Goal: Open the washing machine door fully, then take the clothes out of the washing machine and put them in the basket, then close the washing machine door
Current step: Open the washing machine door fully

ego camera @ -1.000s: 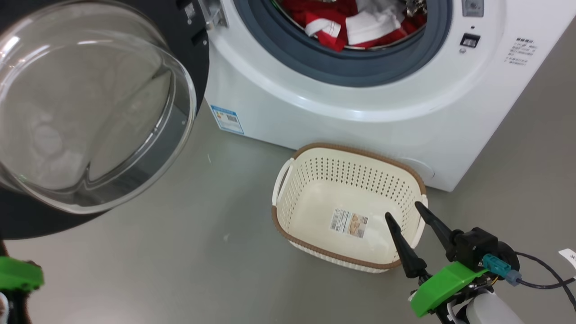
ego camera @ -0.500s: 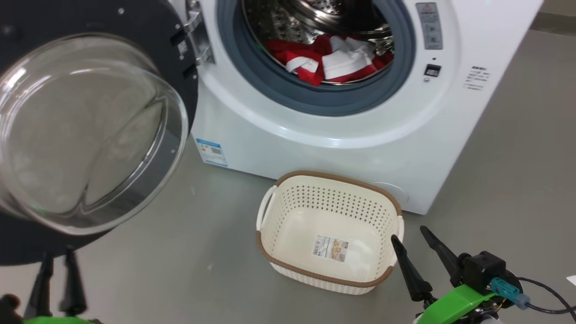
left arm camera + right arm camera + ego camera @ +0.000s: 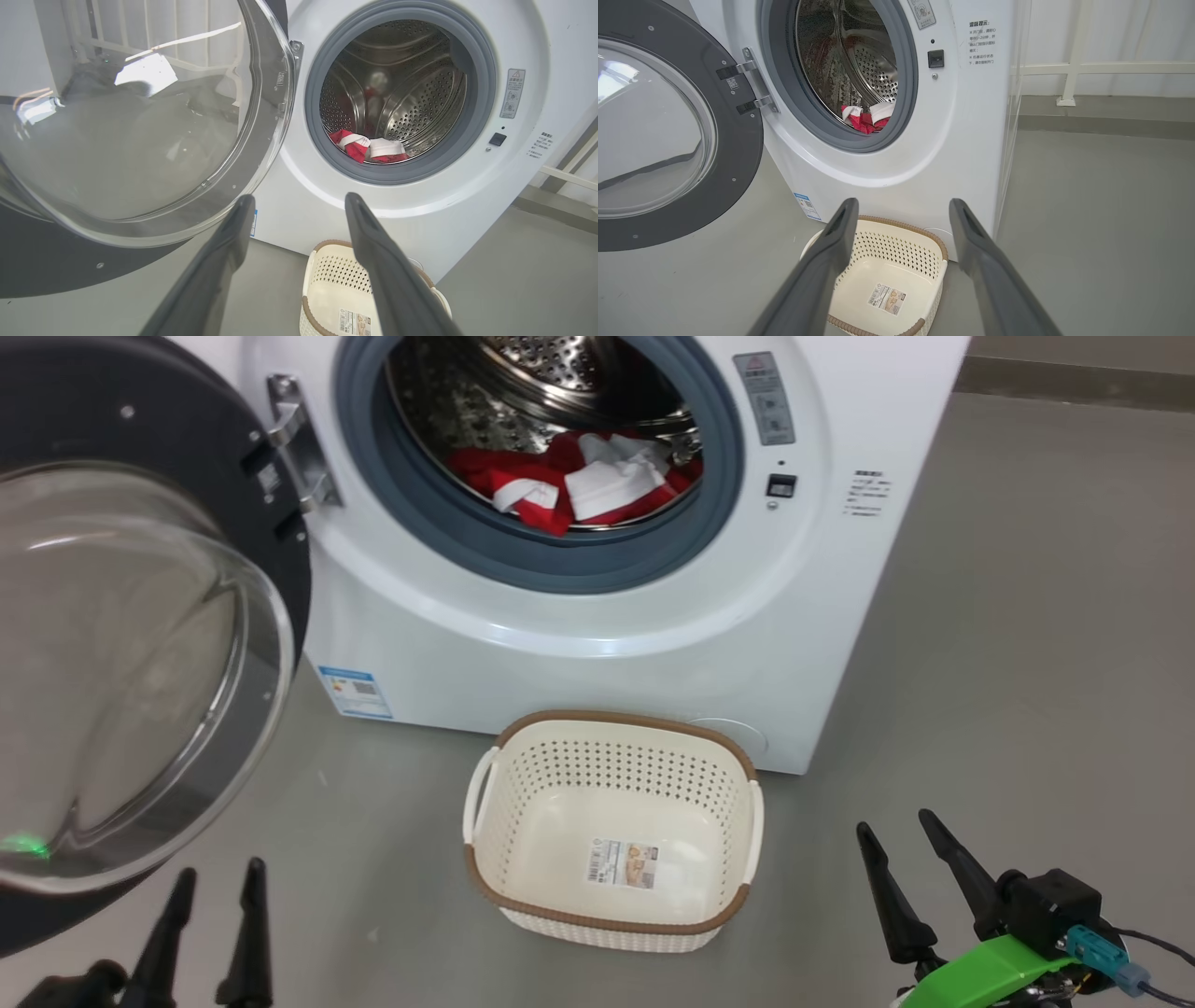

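The white washing machine (image 3: 597, 644) stands ahead with its round black-rimmed glass door (image 3: 140, 663) swung wide open to the left. Red and white clothes (image 3: 569, 485) lie in the bottom of the steel drum; they also show in the left wrist view (image 3: 366, 149) and the right wrist view (image 3: 866, 119). The cream basket (image 3: 611, 905) sits empty on the floor in front of the machine. My left gripper (image 3: 219, 877) is open below the door, holding nothing. My right gripper (image 3: 896, 821) is open to the right of the basket.
Grey floor (image 3: 1027, 663) spreads to the right of the machine. A white railing (image 3: 1087, 70) and wall stand behind it on the right. The open door (image 3: 140, 140) takes up the space at the left.
The head camera has tilted up and shifted, showing more of the drum. My left gripper has come into view at the lower left and its fingers have spread apart.
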Available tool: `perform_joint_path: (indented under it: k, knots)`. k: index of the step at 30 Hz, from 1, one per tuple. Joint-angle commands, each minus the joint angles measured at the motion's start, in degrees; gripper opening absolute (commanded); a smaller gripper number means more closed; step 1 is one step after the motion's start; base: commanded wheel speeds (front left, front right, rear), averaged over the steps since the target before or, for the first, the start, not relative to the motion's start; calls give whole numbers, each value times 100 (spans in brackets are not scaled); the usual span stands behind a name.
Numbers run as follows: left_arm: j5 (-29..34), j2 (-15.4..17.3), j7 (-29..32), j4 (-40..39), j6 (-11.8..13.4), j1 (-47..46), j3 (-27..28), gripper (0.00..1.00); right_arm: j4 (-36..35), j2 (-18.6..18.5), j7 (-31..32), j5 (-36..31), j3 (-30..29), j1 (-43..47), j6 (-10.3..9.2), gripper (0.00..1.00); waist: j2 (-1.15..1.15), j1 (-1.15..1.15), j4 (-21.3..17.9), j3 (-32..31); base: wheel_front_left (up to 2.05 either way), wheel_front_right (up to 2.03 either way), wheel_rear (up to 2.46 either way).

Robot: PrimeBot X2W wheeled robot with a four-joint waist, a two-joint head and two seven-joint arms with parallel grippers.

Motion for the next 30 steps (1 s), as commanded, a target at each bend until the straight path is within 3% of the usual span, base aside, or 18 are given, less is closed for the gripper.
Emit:
perform_joint_path:
  k: [1, 18, 30]
  knots:
    - [-57, 194, -29, -200, 9, -24, 47, 100, -162, -19, -69, 24, 69, 24, 36, 100, 0, 0, -206, -16, 0, 0, 0]
    - [-233, 304, -29, -631, 9, 100, -778, 100, -282, -9, -69, -5, -191, 115, 36, 100, 0, 0, -1023, 7, 0, 0, 0]
    - [-212, 338, -29, -799, 9, 127, -806, 100, -369, -9, -69, -26, -371, 247, 36, 100, 0, 0, -1295, 2, 0, 0, 0]
